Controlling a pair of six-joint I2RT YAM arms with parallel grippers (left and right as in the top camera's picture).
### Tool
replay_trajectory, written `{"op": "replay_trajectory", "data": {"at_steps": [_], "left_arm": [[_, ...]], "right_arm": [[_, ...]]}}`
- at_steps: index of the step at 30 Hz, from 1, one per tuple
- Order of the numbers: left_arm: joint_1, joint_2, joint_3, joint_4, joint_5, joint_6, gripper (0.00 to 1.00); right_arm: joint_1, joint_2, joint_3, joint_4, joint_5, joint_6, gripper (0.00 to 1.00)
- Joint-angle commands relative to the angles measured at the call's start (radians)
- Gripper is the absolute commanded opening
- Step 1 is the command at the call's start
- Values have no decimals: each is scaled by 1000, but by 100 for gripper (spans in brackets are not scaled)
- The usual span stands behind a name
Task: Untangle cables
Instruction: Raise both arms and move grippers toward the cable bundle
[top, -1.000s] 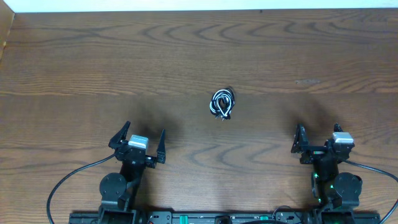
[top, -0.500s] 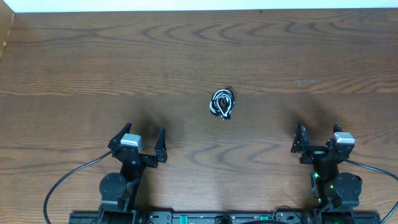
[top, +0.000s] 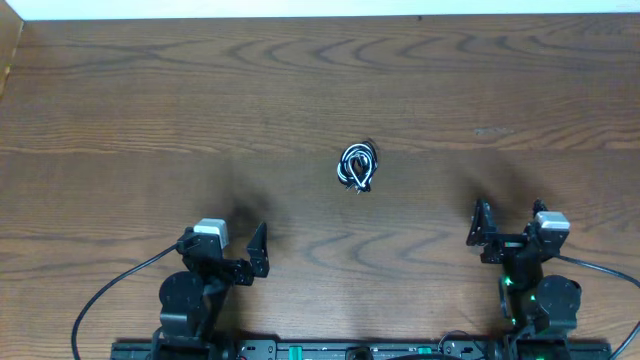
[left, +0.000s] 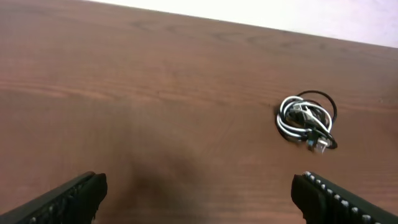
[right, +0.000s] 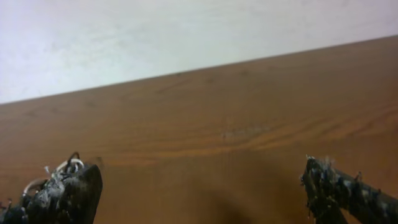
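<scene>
The cables (top: 357, 166) are a small coil of thin black and white cords with a small plug end, lying on the wooden table (top: 320, 90) near its middle. The coil also shows in the left wrist view (left: 307, 120), far ahead and to the right. In the right wrist view only a bit of it (right: 67, 165) peeks out behind the left finger. My left gripper (top: 222, 247) is open and empty at the front left, well short of the coil. My right gripper (top: 509, 231) is open and empty at the front right.
Thin black arm cables (top: 105, 295) loop from the grippers out to the sides. A pale wall strip (top: 320, 8) runs behind the table's far edge.
My left gripper has drawn back toward its base and tilted lower. The right gripper and the coil have not moved.
</scene>
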Motion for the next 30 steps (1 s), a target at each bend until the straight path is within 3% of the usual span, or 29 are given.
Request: {"op": "replay_trajectory", "data": {"at_steps": [1, 14, 20, 26, 30], "left_arm": [[-3, -6, 58, -52, 16, -60, 100], [-3, 63, 161, -194, 8, -64, 100], [-3, 242, 244, -193, 8, -64, 100], [-3, 465, 406, -204, 9, -64, 100], [-3, 626, 560, -288, 9, -64, 100]], "right_arm": [[-14, 63, 14, -29, -24, 14, 99], [-14, 465, 232, -103, -24, -47, 99], [-14, 717, 359, -163, -24, -47, 99], [-14, 951, 565, -339, -24, -47, 99], [-14, 1059, 696, -447, -24, -56, 99]]}}
